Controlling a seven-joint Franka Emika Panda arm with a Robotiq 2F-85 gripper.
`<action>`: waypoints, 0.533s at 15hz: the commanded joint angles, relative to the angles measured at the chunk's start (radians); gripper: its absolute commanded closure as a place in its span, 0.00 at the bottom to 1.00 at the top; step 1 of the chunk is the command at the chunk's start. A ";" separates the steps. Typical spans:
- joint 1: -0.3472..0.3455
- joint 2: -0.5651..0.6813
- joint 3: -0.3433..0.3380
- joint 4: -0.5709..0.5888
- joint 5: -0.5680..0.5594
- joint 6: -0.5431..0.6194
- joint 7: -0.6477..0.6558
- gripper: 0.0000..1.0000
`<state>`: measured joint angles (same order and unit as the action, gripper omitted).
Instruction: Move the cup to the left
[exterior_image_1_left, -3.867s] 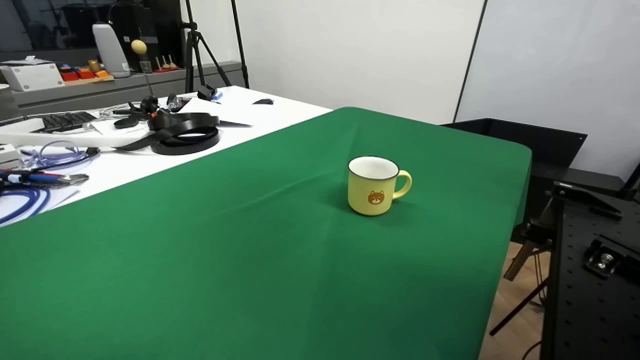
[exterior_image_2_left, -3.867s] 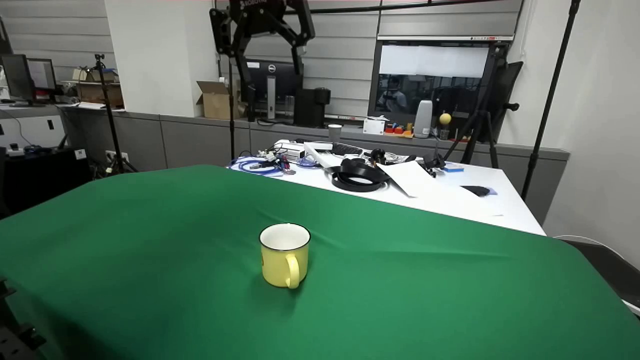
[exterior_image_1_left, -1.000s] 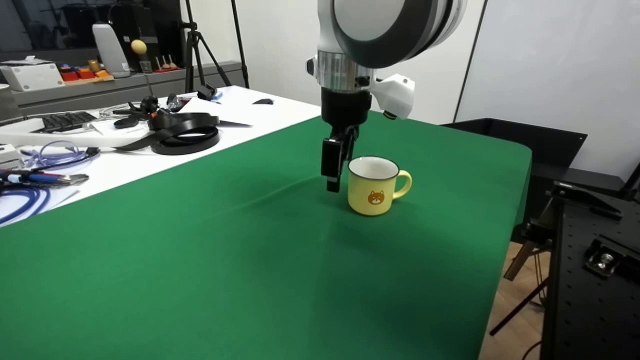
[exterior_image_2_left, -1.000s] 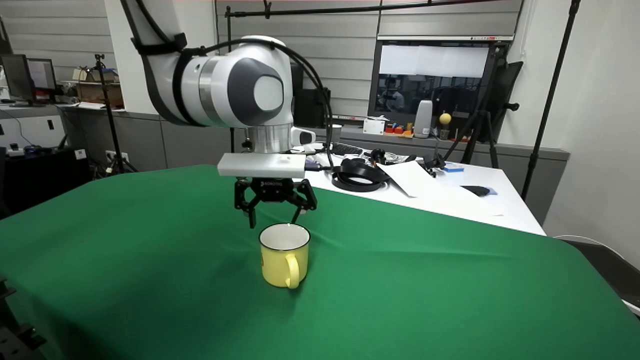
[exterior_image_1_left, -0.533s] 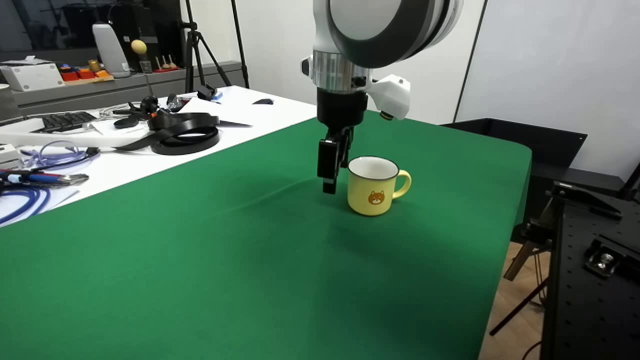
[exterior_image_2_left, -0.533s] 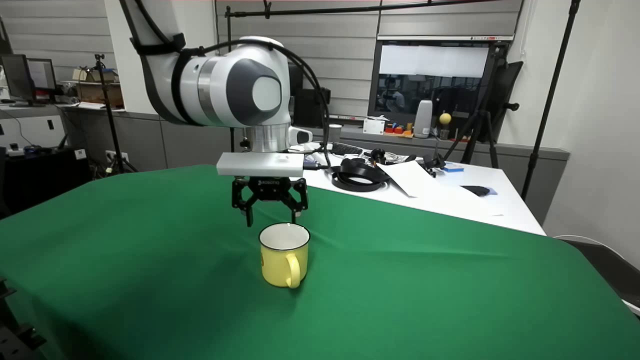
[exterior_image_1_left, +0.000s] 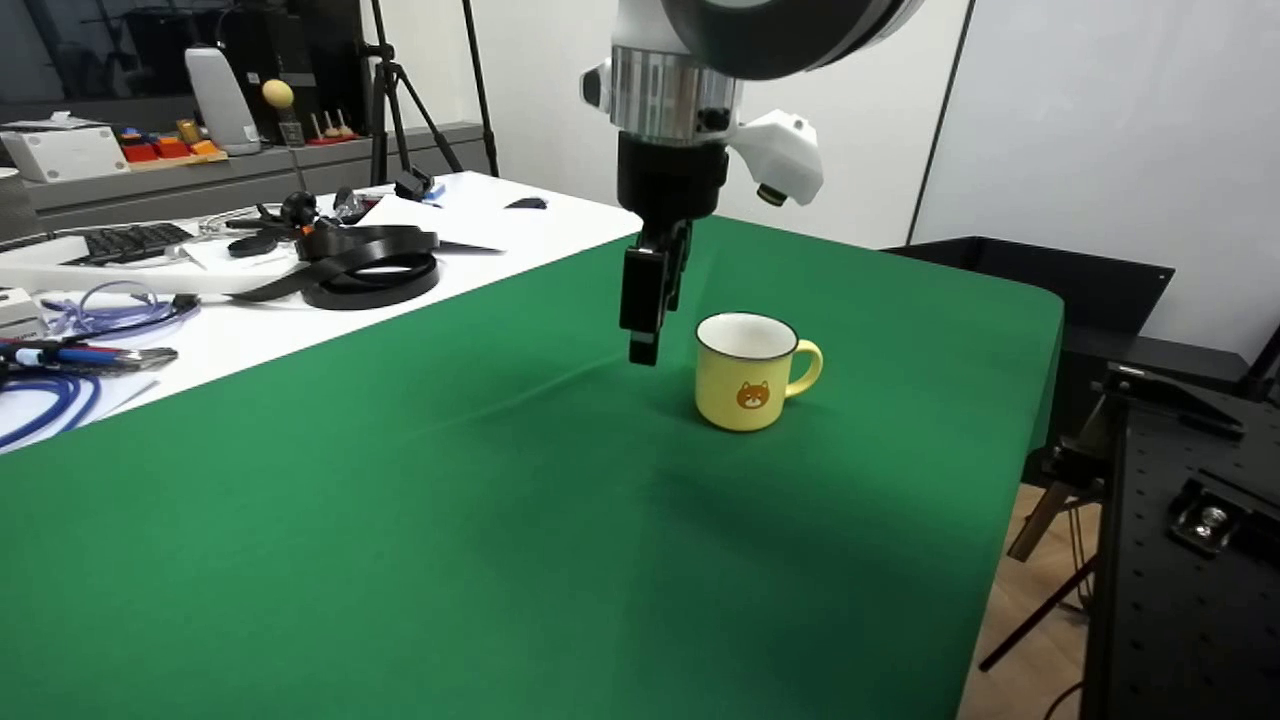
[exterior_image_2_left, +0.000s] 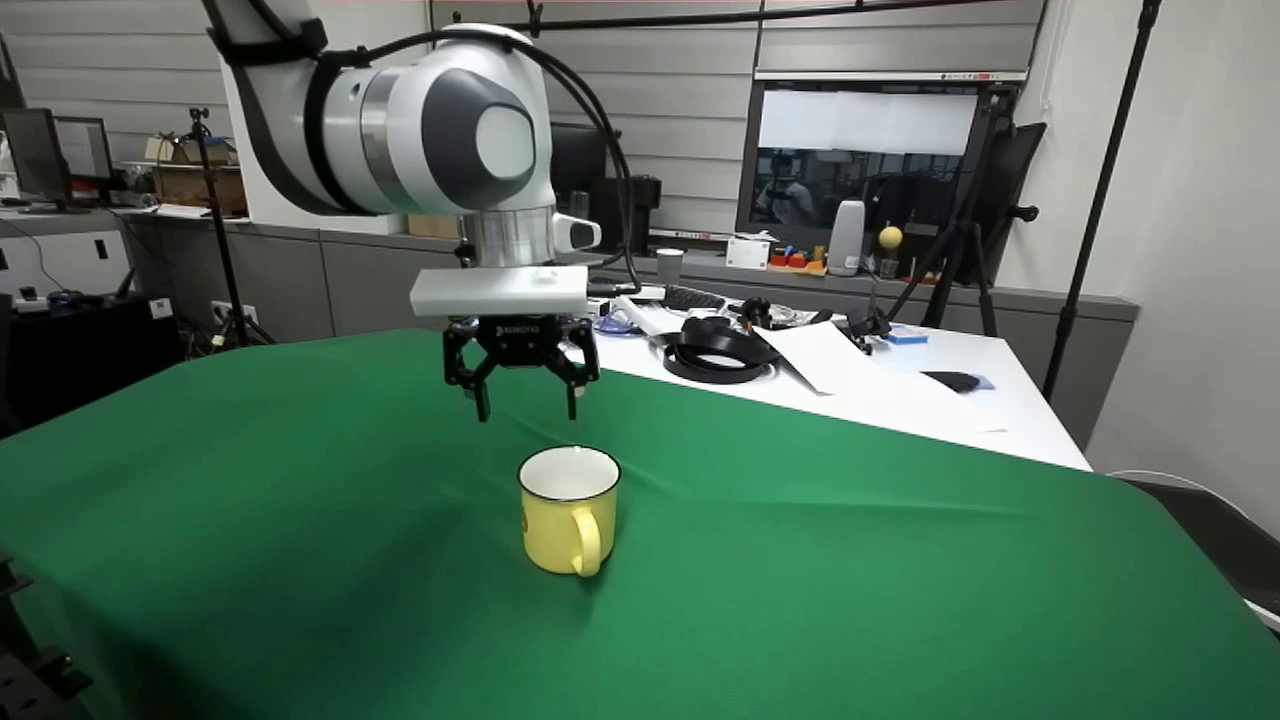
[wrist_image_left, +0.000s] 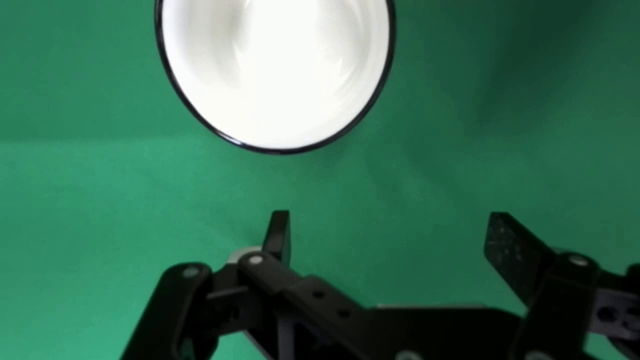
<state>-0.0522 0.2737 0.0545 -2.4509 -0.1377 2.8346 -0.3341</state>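
The small pale yellow ceramic mug (exterior_image_1_left: 742, 390) stands upright on the green cloth-covered tabletop (exterior_image_1_left: 400, 560), its loop handle (exterior_image_1_left: 817, 365) turned away from the black two-fingered pincer (exterior_image_2_left: 528, 413), which probably leaves the near wall free for a grip. The pincer hangs above and beside the mug, holding nothing, its fingers (wrist_image_left: 280, 232) spread, presumably ready to close on that wall; in the wrist view the rim (wrist_image_left: 280, 150) lies outside their gap, so realigning seems needed first. No contents show in the mug's white interior, though glare washes out its bottom.
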 joint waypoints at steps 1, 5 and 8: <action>0.012 -0.119 -0.009 -0.080 -0.009 -0.032 0.025 0.00; 0.002 -0.187 -0.021 -0.150 0.013 -0.045 0.021 0.00; -0.010 -0.162 -0.032 -0.159 0.044 -0.038 -0.007 0.00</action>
<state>-0.0539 0.1154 0.0347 -2.5848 -0.1228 2.7969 -0.3308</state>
